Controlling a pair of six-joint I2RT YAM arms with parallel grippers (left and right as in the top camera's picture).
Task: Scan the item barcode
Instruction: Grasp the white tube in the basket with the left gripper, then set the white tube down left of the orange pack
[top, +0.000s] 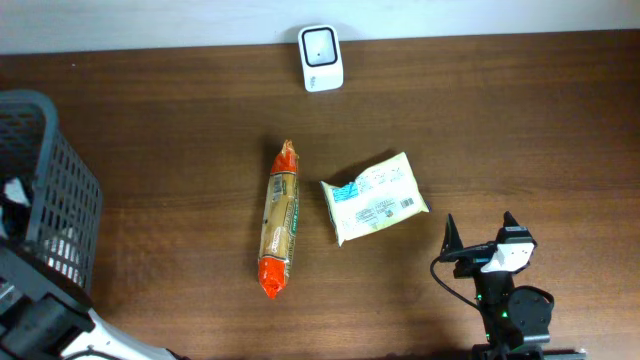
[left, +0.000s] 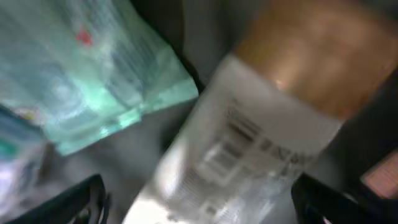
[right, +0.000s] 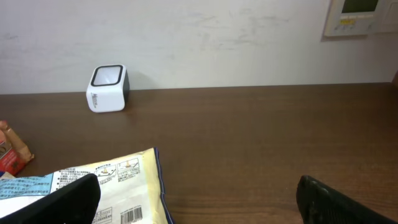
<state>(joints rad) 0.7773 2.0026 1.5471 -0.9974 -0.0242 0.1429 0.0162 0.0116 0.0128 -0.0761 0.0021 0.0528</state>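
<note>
Several blurred packets fill left wrist view; label (left: 249, 152) unreadable

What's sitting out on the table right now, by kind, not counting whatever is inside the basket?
Snack packets: 2, the orange-ended packet and the pale yellow packet
Barcode scanner: 1
Mesh basket: 1
Total: 4

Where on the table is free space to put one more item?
Free: the strip right of the scanner, above the pale packet; also between the basket and the orange packet. Crowded: the middle, where both packets lie.
</note>
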